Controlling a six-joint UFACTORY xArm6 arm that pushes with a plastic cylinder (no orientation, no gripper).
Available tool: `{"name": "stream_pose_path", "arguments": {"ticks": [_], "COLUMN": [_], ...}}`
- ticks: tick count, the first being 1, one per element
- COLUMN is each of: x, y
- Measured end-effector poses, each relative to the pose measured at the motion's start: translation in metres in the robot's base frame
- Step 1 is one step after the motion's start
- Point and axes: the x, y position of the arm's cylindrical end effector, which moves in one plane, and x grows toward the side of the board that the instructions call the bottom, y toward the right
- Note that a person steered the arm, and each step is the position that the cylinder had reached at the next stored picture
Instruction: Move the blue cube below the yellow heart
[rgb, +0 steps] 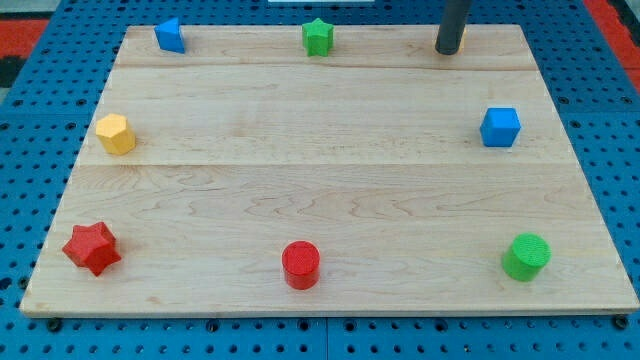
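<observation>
Writing or labels: we find nothing readable on the wooden board (330, 150) or on the blue pegboard (30, 60) under it. We carry no jaws; our rod (452, 22) ends in my tip (447, 51), which holds nothing and stands at the view's top right, against a yellow block (461, 42) mostly hidden behind it, shape not discernible. We see the blue cube (500, 127) lower down near the view's right edge, apart from my tip. Along the top sit a second blue block (170, 35) and a green star (318, 37). At the left sit a yellow hexagon (115, 134) and a red star (92, 248). Along the bottom sit a red cylinder (300, 265) and a green cylinder (526, 256).
</observation>
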Motion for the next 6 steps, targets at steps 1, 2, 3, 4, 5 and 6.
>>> {"name": "stream_pose_path", "arguments": {"ticks": [1,2,3,4,5,6], "x": [0.055,0.067,0.148,0.169,0.098,0.051], "y": [-0.030,0.070,0.108,0.063,0.017,0.007]}}
